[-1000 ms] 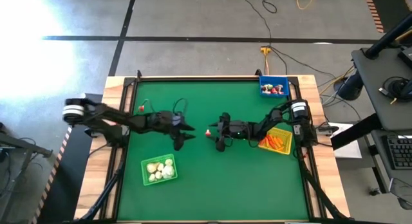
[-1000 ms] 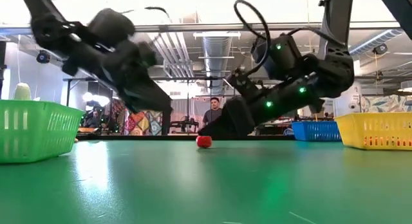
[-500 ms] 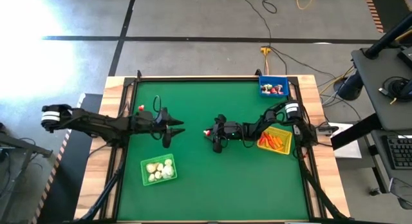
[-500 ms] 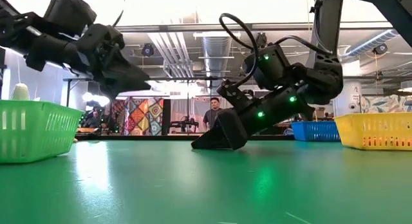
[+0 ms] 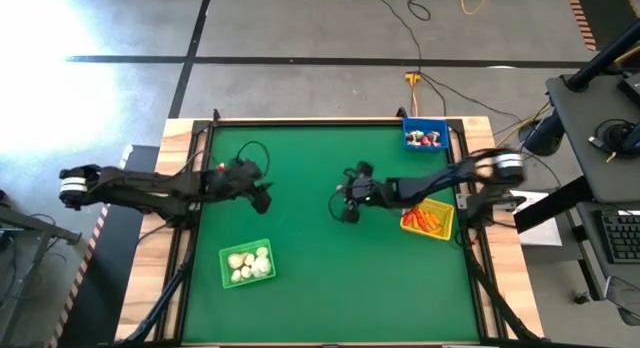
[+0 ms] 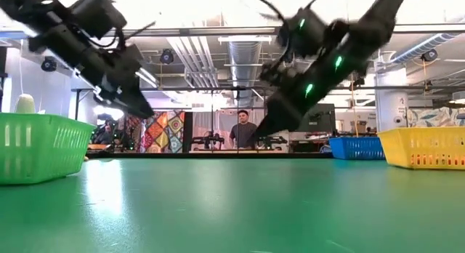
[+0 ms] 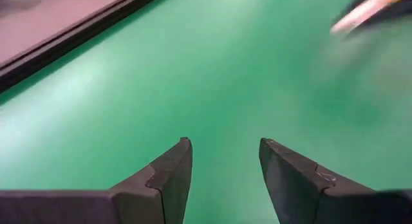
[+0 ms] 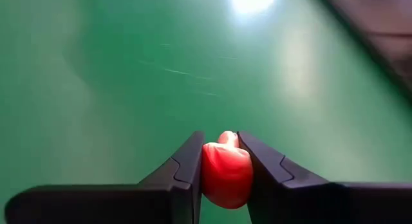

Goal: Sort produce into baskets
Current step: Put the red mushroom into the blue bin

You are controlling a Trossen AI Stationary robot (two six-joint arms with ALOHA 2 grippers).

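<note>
Counter (image 5: 330, 278): green surface inside a pale wooden frame, seen whole from above; the low view looks level across it into a room where a person (image 6: 245, 129) stands far behind.
Left arm: reaches in from the counter's left edge, stretched toward the middle-left of the green.
Right arm: comes in from the right edge, extended toward the centre.
Green basket (image 5: 246, 263): near the front of the counter, left of centre, holding whitish bulbs (image 5: 250, 262); in the low view it stands at the far left.
Yellow basket (image 5: 428, 219): at the right side, just beside the right arm, with orange sticks (image 5: 424, 221) in it.
Blue basket (image 5: 425, 135): at the back right corner, holding small red-and-white pieces (image 5: 424, 139).
Left gripper (image 7: 222, 161): raised above the green at middle-left, well apart from the baskets; its fingers stand moderately apart with nothing between them.
Right gripper (image 8: 221, 152): near the centre, lifted off the surface in the low view; its fingers are closed narrow around the red piece.
Red piece (image 8: 225, 172): small and rounded, pinched between the right gripper's fingers above bare green, touching both.
</note>
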